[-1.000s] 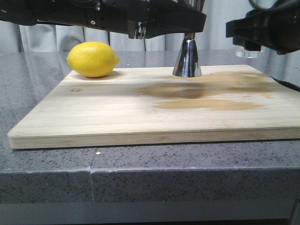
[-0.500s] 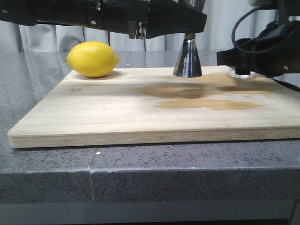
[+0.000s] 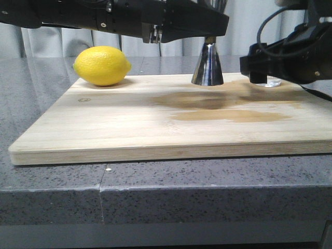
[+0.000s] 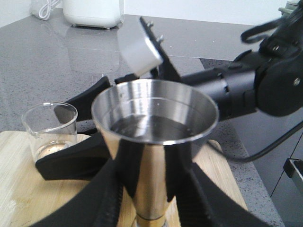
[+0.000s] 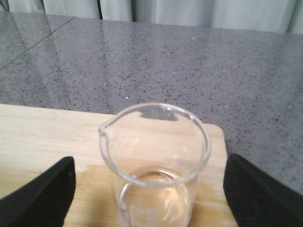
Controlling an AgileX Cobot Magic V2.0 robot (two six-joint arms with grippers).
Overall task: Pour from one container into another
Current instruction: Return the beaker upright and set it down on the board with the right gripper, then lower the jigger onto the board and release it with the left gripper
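Lemon (image 3: 102,65) far left on cutting board (image 3: 129,124). Left gripper (image 4: 147,182) clenched on jigger (image 3: 207,65), upright, far centre of board; liquid visible in top cup. Beaker (image 5: 155,163) upright, far right on board, near jigger. Right gripper (image 5: 151,189) released, fingers (image 5: 40,191) flanking beaker, apart from glass.

Soft, even light falls from above, bright but not harsh. The lemon (image 3: 102,65) casts a faint shadow on the board (image 3: 129,129). The jigger (image 4: 154,124) carries sharp highlights along its rim; the arm behind it blurs. The beaker (image 5: 155,163) looks sharp, while the counter (image 5: 189,56) behind it shows pale glare.
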